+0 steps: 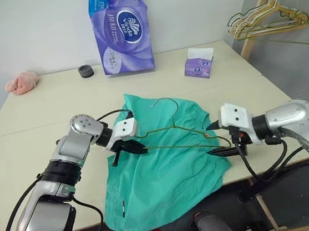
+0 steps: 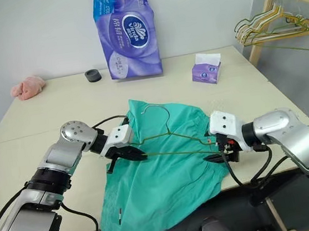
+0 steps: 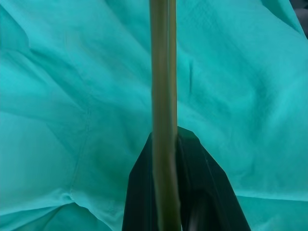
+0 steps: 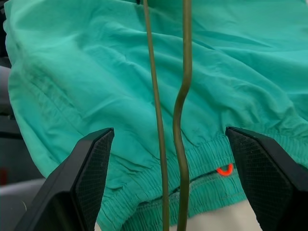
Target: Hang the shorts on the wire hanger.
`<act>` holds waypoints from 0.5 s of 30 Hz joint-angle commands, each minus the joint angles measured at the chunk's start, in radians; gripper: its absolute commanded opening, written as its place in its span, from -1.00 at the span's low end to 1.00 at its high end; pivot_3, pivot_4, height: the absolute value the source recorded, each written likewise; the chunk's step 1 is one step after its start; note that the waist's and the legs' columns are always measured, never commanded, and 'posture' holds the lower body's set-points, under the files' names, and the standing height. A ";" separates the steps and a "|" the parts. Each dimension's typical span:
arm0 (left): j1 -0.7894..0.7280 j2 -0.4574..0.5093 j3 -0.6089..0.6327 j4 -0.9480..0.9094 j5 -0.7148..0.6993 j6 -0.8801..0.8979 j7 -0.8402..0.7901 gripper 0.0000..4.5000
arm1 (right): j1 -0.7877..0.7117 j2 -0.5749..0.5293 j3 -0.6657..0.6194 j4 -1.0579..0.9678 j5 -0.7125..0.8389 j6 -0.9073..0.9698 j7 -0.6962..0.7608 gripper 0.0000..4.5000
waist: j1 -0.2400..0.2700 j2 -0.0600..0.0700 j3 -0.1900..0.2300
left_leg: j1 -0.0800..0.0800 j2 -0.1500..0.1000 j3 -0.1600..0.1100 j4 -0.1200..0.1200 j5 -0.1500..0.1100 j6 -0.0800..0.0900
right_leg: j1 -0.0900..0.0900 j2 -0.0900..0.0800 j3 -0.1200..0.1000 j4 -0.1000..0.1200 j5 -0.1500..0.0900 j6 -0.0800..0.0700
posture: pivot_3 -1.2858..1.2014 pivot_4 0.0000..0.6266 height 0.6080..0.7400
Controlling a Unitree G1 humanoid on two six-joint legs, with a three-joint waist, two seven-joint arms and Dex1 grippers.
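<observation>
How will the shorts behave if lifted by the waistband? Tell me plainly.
Likely floppy: the shorts lie creased and drape over the table edge. Probably light, being thin cloth. They may slide off the wire hanger, which the left pincer pinches, since its wire looks thin and smooth.

Wire hanger (image 4: 169,144) runs through the gap between the right claw (image 4: 168,187) fingers.
</observation>
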 commanded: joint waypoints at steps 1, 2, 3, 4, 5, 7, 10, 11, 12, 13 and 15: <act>-0.019 0.005 0.012 -0.021 0.006 -0.012 0.019 -1.00 | -0.040 0.004 0.057 0.018 -0.054 -0.004 0.014 0.76 | 0.000 0.000 0.000 | 0.000 0.000 0.000 0.000 0.000 0.000 | 0.000 0.000 0.000 0.000 0.000 0.000 | -0.12 -0.84 1.00; -0.018 0.005 0.011 -0.021 0.008 -0.016 0.022 -1.00 | -0.048 0.007 0.075 0.026 -0.067 -0.002 0.017 0.76 | 0.000 0.000 0.000 | 0.000 0.000 0.000 0.000 0.000 0.000 | 0.000 0.000 0.000 0.000 0.000 0.000 | -0.12 -0.84 1.00; -0.018 0.004 0.010 -0.020 0.009 -0.017 0.024 -1.00 | -0.056 0.013 0.091 0.035 -0.080 -0.003 0.017 0.76 | 0.000 0.000 0.000 | 0.000 0.000 0.000 0.000 0.000 0.000 | 0.000 0.000 0.000 0.000 0.000 0.000 | -0.12 -0.84 1.00; -0.018 0.003 0.009 -0.019 0.009 -0.018 0.026 -1.00 | -0.063 0.019 0.101 0.043 -0.086 0.000 0.018 0.76 | 0.000 0.000 0.000 | 0.000 0.000 -0.001 0.000 0.000 0.000 | 0.000 0.000 0.000 0.000 0.000 0.000 | -0.12 -0.84 1.00; -0.017 0.003 0.009 -0.018 0.010 -0.019 0.027 -1.00 | -0.068 0.020 0.110 0.049 -0.093 0.002 0.020 0.76 | 0.000 0.000 0.000 | 0.000 0.000 -0.001 0.000 0.000 0.000 | 0.000 0.000 0.000 0.000 0.000 0.000 | -0.12 -0.84 1.00; -0.016 0.001 0.008 -0.017 0.011 -0.023 0.031 -1.00 | -0.079 0.029 0.125 0.063 -0.105 0.008 0.022 0.59 | 0.000 0.000 0.000 | 0.000 0.000 -0.001 0.000 0.000 0.000 | 0.000 0.000 0.000 0.000 0.000 0.000 | -0.12 -0.83 1.00; -0.013 -0.001 0.009 -0.019 0.010 -0.024 0.032 -1.00 | -0.090 0.046 0.138 0.085 -0.123 0.018 0.020 0.21 | 0.000 0.000 0.000 | 0.000 0.000 -0.002 0.000 0.000 0.000 | 0.000 -0.001 0.000 0.000 0.000 0.000 | -0.12 -0.83 1.00; -0.012 -0.001 0.009 -0.021 0.010 -0.025 0.032 -1.00 | -0.093 0.050 0.141 0.091 -0.129 0.020 0.020 0.03 | -0.001 0.000 0.000 | 0.000 0.000 -0.002 0.000 0.000 0.000 | 0.000 -0.001 0.000 0.000 0.000 0.000 | -0.12 -0.83 1.00; -0.011 -0.001 0.009 -0.022 0.011 -0.026 0.032 -1.00 | -0.096 0.052 0.144 0.096 -0.135 0.021 0.023 -0.11 | -0.001 0.000 0.000 | 0.000 0.000 -0.002 0.000 0.000 0.000 | 0.000 -0.001 0.000 0.000 0.000 0.000 | -0.12 -0.83 1.00; -0.010 -0.001 0.009 -0.023 0.011 -0.026 0.032 -1.00 | -0.098 0.054 0.146 0.099 -0.138 0.025 0.026 -0.27 | 0.000 0.000 0.000 | 0.000 0.000 -0.002 0.000 0.000 0.000 | 0.000 -0.001 0.000 0.000 0.000 0.000 | -0.12 -0.83 1.00; -0.010 -0.001 0.009 -0.025 0.011 -0.027 0.033 -1.00 | -0.100 0.055 0.150 0.105 -0.144 0.030 0.034 -0.61 | 0.000 0.000 0.000 | 0.000 0.000 -0.003 0.000 0.000 0.000 | 0.000 -0.001 -0.001 0.000 0.000 0.000 | -0.12 -0.83 1.00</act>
